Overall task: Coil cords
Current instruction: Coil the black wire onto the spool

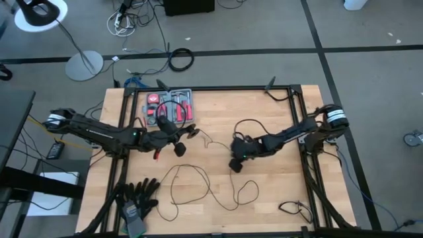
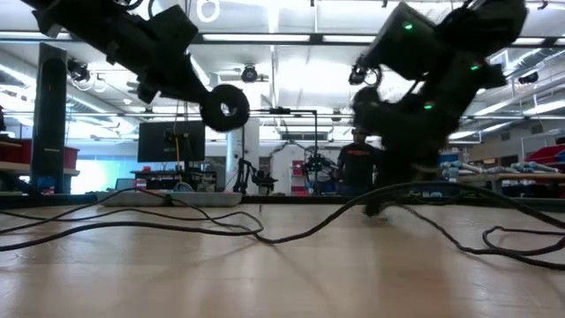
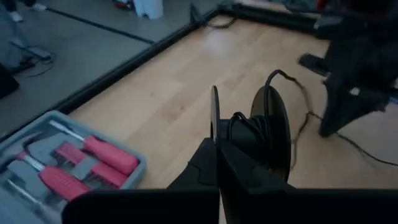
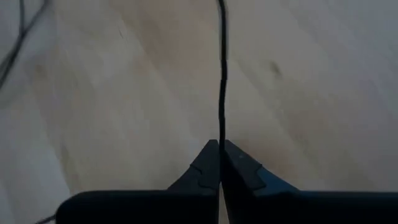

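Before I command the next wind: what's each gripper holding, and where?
Left gripper: the spool, by its hub. Right gripper: the wire, pinched mid-run.

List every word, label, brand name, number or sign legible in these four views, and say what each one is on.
None can be read.
Tool case by the table's far edge: no legible label.
Gloves at the near left corner: a pale patch, too small to read.
Room behind the table in the low view: a monitor and shelves, too blurred for any text.
Wire and spool: no markings visible.
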Motion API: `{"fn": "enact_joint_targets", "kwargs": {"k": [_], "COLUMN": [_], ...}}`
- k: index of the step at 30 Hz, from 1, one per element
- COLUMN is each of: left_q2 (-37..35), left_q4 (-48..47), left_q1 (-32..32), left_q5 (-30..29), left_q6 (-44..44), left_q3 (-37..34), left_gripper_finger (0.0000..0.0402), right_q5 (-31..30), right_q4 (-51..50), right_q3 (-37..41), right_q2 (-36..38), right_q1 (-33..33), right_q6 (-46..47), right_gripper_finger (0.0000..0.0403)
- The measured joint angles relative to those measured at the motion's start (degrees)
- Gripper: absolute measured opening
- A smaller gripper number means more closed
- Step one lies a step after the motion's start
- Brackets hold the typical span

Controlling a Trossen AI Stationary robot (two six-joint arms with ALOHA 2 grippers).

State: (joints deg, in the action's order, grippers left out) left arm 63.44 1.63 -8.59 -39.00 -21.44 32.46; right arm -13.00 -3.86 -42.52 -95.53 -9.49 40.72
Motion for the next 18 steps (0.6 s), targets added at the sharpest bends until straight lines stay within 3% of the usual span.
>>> {"fn": "enact_joint_targets", "kwargs": {"k": [8, 18], "left_q2": [-0.6, -0.6], "left_q4": [0.2, 0.2], "left_q1": [1.6, 1.9], "left_q5": [-3.6, -3.9], "left_q6": [-0.1, -0.3], "left_q3": [0.1, 0.1], "left_gripper_finger": [0.0000, 0.0000], "right_q5": [-1.0, -0.4], "right_q4": [-23.9, -52.9], "right_q3": [0.6, 0.6], "right_q2": [11.5, 25.9], "right_q1": [-7.4, -21.0], "right_q6": [12.5, 36.1], "right_gripper_finger": [0.0002, 0.0001]}}
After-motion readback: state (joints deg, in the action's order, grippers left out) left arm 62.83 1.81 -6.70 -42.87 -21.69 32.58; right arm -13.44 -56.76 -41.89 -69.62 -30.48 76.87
